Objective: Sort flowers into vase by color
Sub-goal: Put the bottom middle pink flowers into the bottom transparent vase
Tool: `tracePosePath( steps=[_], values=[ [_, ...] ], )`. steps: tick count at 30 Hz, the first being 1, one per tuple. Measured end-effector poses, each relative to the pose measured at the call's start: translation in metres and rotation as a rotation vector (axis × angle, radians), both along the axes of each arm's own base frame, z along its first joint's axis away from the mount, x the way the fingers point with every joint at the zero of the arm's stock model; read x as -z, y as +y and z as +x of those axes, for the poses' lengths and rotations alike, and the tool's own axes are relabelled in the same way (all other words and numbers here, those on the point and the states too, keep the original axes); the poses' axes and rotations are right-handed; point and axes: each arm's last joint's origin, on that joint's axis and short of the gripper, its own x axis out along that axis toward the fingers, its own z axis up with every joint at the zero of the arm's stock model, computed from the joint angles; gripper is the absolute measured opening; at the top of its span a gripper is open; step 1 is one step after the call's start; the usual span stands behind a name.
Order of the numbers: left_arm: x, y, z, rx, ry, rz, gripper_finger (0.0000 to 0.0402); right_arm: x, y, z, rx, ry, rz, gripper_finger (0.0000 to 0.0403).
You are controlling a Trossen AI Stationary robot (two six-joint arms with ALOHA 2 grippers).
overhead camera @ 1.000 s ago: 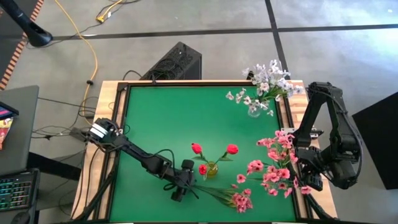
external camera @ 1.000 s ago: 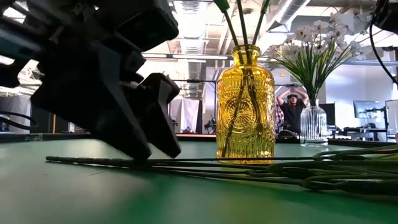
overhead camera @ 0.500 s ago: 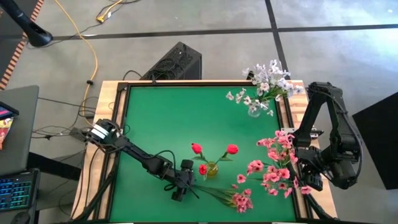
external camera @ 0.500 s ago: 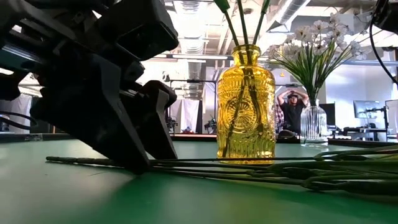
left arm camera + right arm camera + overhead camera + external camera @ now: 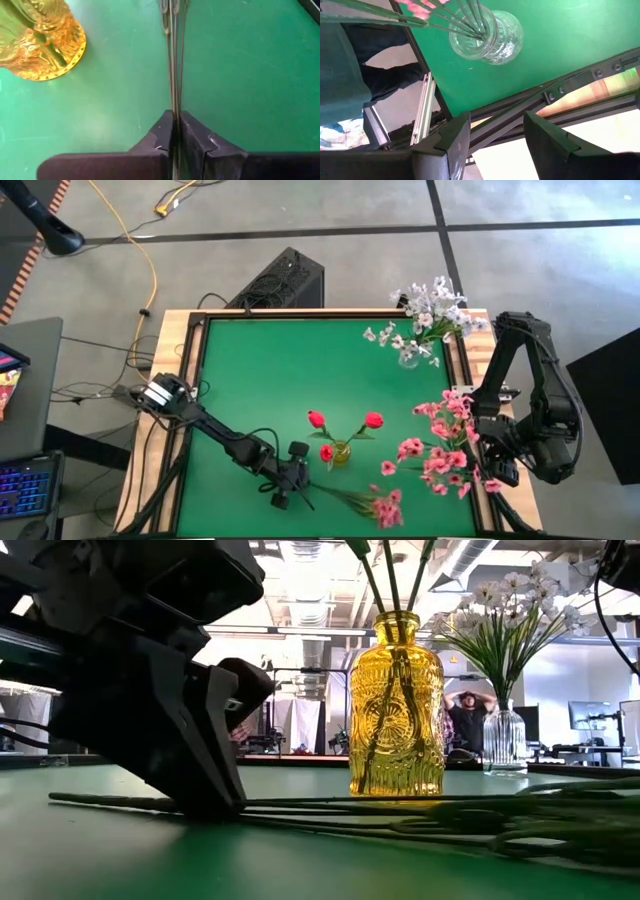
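A pink spray lies on the green mat near the table's front edge, its thin green stems running left to my left gripper, which is shut on them. Just beyond it stands a yellow glass vase with three red buds. At the far right corner a clear vase holds white sprays. More pink sprays stand in a clear vase at the right edge. Beside that vase, past the edge, my right gripper waits open. My left gripper pinches several thin green stems between its two fingers, near their bare ends. The fingers slant down onto them from above. The stems lie flat on the mat, and their ends stick out past the fingers.
The yellow vase stands close behind the held stems. The table's raised frame borders the mat. A black box sits on the floor behind the table. A person stands far back in the room.
My left gripper has shut on the stems of the lying pink spray and gone a little toward the table's near left. The spray has slid along the mat with it, still lying flat.
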Motion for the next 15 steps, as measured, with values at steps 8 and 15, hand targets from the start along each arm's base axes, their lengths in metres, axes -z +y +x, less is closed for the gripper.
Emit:
tracePosePath(
  steps=[8,15],
  values=[
    [-0.059,0.005,-0.003,0.071,-0.116,0.043,0.0002,0.0,0.0,0.0,-0.001,0.002,0.01,0.0209],
    [-0.137,0.034,-0.031,0.112,-0.179,-0.023,0.0001,-0.004,-0.005,-0.001,0.026,0.014,0.054,0.0209]
  ],
)
